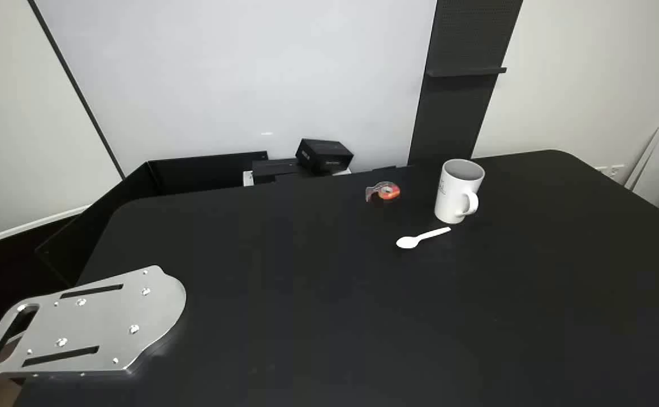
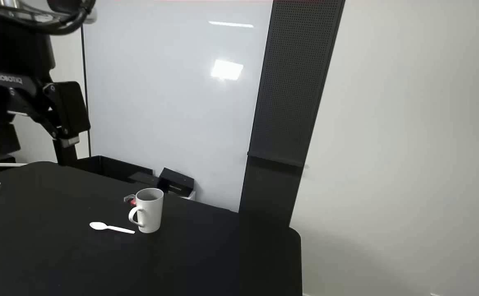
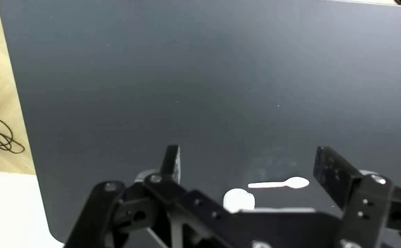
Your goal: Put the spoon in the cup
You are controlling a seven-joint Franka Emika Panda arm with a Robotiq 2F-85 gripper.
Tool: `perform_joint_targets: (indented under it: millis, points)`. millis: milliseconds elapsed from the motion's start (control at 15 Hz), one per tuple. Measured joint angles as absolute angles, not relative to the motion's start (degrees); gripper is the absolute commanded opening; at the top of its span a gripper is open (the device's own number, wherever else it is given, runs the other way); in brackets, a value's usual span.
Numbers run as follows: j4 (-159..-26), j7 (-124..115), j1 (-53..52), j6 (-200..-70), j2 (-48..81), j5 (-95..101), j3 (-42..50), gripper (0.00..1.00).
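White spoon [image 1: 420,238] lying on the black table [image 1: 284,316], right of centre in an exterior view — its handle end just beside the foot of the upright white cup [image 1: 455,195]. A small tape dispenser [image 1: 390,192] sits left of the cup. Wrist view, lower half: jaws wide apart, the spoon appearing between them.

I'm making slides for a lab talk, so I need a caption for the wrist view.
Open end effector above a dark tabletop, a white spoon lying beside a partly hidden white mug.
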State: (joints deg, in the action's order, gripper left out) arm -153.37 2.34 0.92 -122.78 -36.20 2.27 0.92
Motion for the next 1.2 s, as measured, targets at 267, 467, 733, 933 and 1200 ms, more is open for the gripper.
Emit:
perform_joint_targets:
  millis: [267,467,733,933,1200]
  points:
    - [-153.36,2.34,0.92,-122.78,-36.21,2.27,0.92,1.00]
    - [-153.36,2.34,0.92,-122.78,-36.21,2.27,0.92,1.00]
    - [-153.36,2.47,0.89,-122.78,-36.17,2.13,0.93,1.00]
    - [-152.91,3.27,0.53,-122.83,-34.58,1.83,1.13,1.00]
    - [-150.03,4.10,0.31,-123.42,-28.35,0.98,1.31,1.00]
